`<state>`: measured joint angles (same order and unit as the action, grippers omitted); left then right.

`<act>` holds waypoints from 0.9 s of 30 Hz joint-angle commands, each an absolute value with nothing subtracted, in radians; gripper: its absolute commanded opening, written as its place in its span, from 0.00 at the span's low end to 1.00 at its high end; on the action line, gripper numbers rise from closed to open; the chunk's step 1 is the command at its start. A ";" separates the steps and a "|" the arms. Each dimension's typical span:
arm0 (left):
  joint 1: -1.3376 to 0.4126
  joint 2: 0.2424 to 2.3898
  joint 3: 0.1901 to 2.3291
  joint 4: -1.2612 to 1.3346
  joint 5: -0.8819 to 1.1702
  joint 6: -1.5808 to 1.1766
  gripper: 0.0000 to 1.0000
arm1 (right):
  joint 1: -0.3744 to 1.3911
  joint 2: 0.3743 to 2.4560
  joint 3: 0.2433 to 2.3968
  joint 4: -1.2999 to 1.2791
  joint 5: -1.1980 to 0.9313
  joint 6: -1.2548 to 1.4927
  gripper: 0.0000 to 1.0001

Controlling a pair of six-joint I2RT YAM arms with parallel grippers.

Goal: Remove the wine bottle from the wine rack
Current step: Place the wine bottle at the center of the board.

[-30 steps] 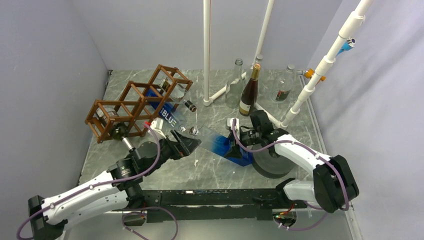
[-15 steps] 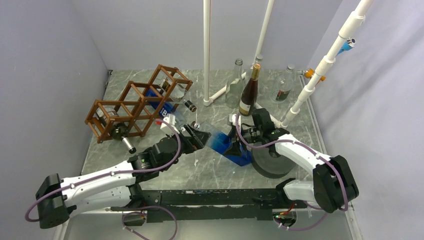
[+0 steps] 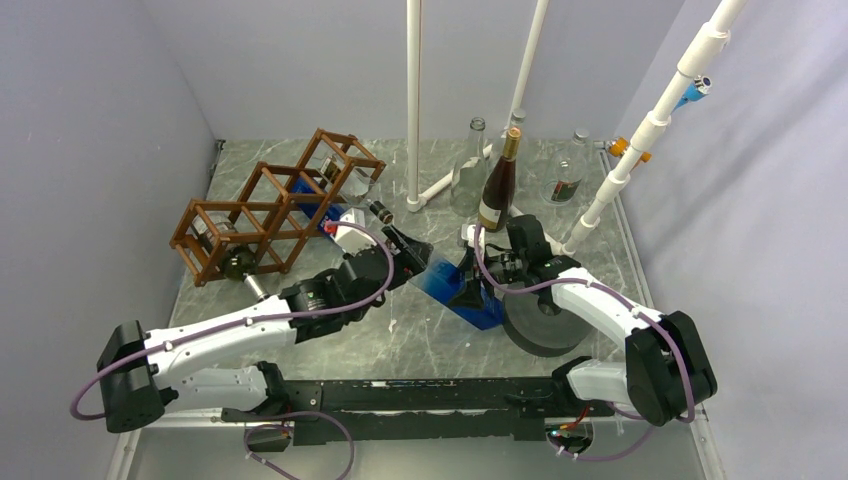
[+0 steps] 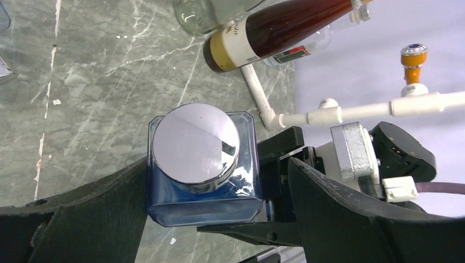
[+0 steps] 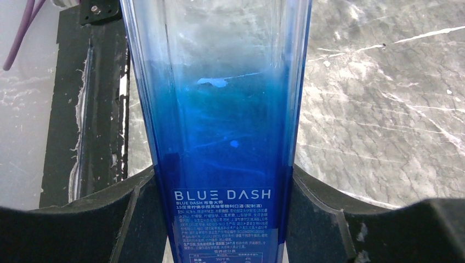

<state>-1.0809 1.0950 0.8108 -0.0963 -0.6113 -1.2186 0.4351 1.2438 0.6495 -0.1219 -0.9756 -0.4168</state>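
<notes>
The wine rack (image 3: 275, 205) sits left, with the blue wine bottle (image 3: 447, 283) out of it, slanting cap-left, base-right between 2 arms; the left gripper (image 3: 412, 252) straddles its cap, jaws wide, the right gripper (image 3: 472, 292) clamps its lower body; a dark bottle (image 3: 496, 190) stands just behind

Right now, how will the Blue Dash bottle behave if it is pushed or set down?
The Blue Dash bottle looks square with flat sides, so it probably will not roll. Its glossy surface may slip in the right gripper; it seems rigid and breakable.
</notes>
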 commanded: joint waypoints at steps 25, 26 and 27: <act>-1.092 1.134 0.838 0.103 -0.671 -1.019 0.00 | 0.428 1.220 0.680 -0.050 -1.075 -0.460 0.41; -1.091 1.132 0.834 0.118 -0.669 -1.004 0.00 | 0.428 1.219 0.682 -0.060 -1.075 -0.466 0.51; -1.091 1.130 0.834 0.125 -0.670 -0.995 0.00 | 0.428 1.219 0.685 -0.070 -1.076 -0.473 0.61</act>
